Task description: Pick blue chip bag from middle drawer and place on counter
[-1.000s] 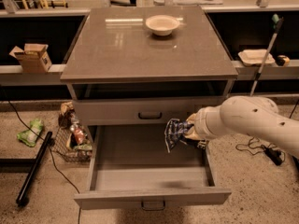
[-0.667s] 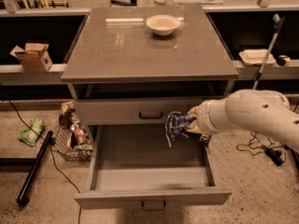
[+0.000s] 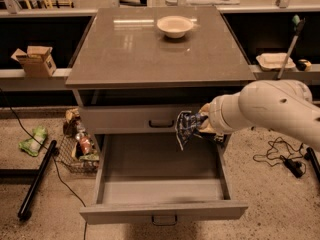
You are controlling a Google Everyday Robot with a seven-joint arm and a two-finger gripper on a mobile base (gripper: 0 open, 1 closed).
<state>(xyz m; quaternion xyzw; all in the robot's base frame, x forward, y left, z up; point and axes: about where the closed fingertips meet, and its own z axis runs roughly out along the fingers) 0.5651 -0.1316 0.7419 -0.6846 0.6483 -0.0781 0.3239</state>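
The blue chip bag hangs in the air in front of the upper drawer front, above the right side of the open middle drawer. My gripper is shut on the bag's upper middle, at the end of my white arm coming in from the right. The drawer is pulled out and its inside shows nothing else. The counter lies above, with a white bowl near its back edge.
The closed upper drawer with a black bar handle is just behind the bag. A wire basket of snacks, a green packet and a black pole lie on the floor at left. Cables lie at right.
My gripper has lifted the bag a little higher and slightly left, from beside the drawer's right wall up to the level of the upper drawer front.
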